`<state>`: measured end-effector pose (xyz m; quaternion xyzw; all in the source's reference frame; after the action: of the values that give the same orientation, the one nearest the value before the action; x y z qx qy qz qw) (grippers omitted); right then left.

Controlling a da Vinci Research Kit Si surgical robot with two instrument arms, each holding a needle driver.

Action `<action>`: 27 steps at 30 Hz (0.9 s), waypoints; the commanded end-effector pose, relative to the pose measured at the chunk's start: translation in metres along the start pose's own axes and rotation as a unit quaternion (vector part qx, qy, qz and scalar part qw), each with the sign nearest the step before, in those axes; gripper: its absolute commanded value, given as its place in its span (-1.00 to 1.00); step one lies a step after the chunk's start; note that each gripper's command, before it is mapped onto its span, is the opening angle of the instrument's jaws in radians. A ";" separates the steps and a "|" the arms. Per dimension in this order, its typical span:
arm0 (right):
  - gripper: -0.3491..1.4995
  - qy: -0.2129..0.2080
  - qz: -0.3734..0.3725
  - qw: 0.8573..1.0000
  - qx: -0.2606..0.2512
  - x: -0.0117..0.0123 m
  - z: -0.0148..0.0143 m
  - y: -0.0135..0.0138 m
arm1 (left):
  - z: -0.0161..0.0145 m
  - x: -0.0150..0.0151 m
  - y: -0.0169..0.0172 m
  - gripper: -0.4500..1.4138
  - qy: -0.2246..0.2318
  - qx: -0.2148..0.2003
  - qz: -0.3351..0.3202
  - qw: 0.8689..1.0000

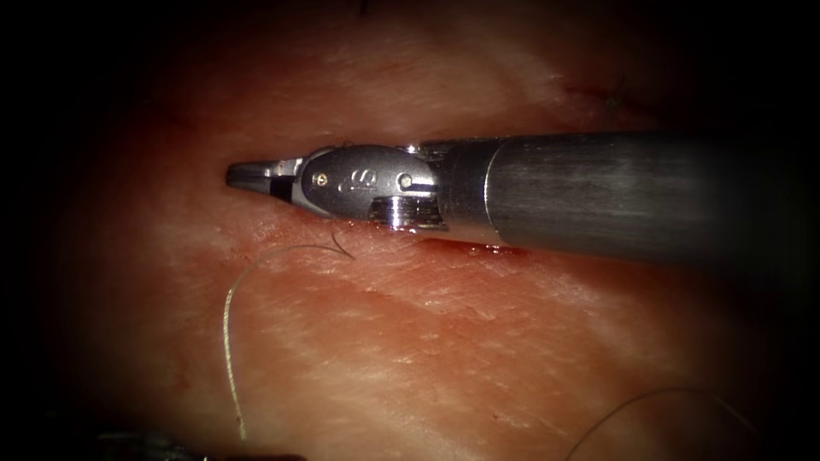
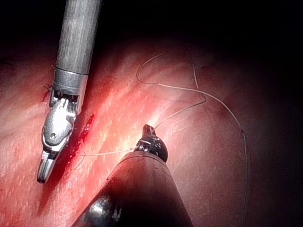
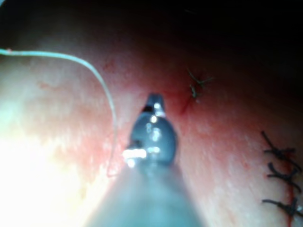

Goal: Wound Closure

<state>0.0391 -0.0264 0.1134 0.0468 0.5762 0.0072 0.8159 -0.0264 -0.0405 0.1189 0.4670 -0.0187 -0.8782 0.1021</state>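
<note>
Where the tissue (image 1: pixel 427 341) lies nearest, pale thread (image 1: pixel 229 341) curves loose beside the cut (image 1: pixel 282 229). Left end effector (image 2: pixel 148 128) is closed on the thread. Farther in, right end effector (image 1: pixel 246 175) lies along the cut, closed and empty, with red fluid (image 1: pixel 470 248) under its shaft. Dark stitch (image 1: pixel 611 98) sits beyond.

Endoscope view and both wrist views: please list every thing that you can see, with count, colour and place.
tissue: one, pink, under everything
cut: one, red, under the right tool
red fluid: one streak, in the cut
thread: pale, two strands on the tissue
stitches: four, dark, three in a row, one apart
right tool: one, grey, above the cut, jaws shut, holding nothing
left tool: one, dark, jaws shut on the thread
</note>
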 end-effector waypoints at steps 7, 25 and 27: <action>-1.00 0.005 -0.004 0.999 0.040 -0.0029 0.0027 -0.0022 | -0.0012 -0.0009 -0.0017 -1.00 -0.007 -0.002 0.011 1.000; -1.00 0.023 0.001 0.997 0.073 -0.0029 0.0008 -0.0047 | 0.0000 -0.0095 -0.0074 -1.00 -0.047 0.017 0.009 0.999; -1.00 0.027 0.004 0.997 0.071 -0.0030 0.0006 -0.0047 | 0.0006 -0.0108 -0.0077 -1.00 -0.052 0.015 0.010 0.998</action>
<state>0.0378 -0.0312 0.1155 0.1060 0.5978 -0.0297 0.7940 -0.0217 -0.0305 0.1270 0.4203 -0.0437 -0.9004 0.1037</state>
